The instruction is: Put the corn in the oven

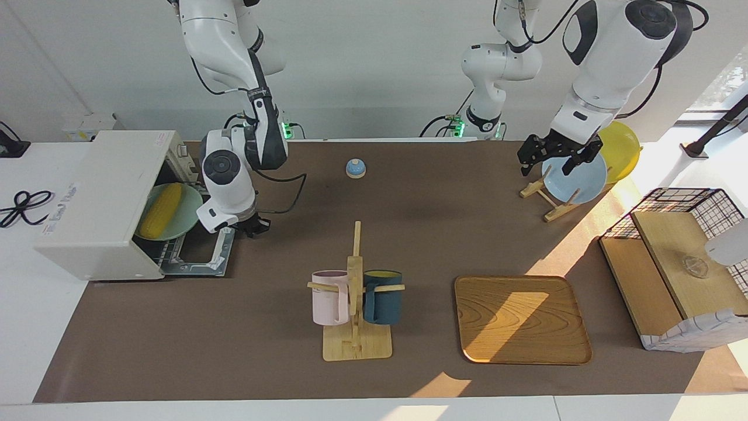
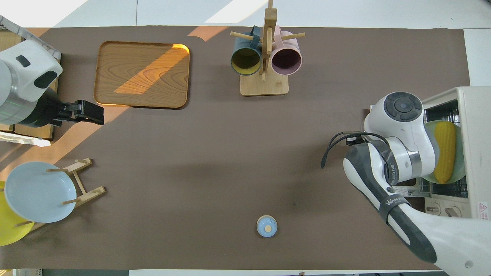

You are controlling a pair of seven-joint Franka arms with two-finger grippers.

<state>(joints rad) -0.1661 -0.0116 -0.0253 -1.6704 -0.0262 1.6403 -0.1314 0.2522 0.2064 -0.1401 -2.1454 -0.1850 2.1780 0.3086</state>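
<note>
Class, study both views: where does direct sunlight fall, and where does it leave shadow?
Facing view: a bright sun stripe crosses the wooden tray and the mat beside the plate rack, toward the left arm's end; the mug stand lies in shade. Overhead view: the same diagonal stripe crosses the tray; the oven is evenly lit.
</note>
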